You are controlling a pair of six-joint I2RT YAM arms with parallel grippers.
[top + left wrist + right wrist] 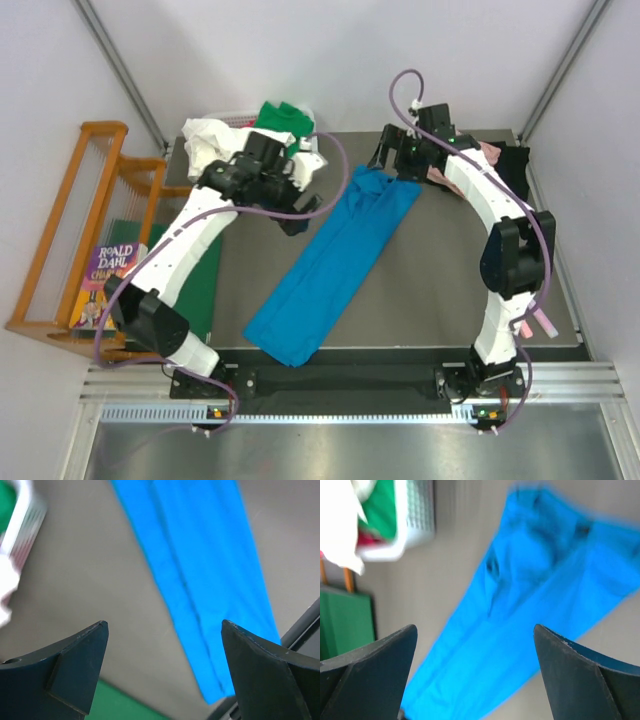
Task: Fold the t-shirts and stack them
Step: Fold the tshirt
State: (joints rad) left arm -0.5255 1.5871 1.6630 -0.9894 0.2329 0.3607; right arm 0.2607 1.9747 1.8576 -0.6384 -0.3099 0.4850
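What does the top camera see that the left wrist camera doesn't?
Only the top view shows the right arm, the wooden rack with a book, and the black t-shirt at the far right corner. Only the left wrist view shows the left gripper close up, open. Both show the blue t-shirt folded into a long strip, the white basket and the green board.
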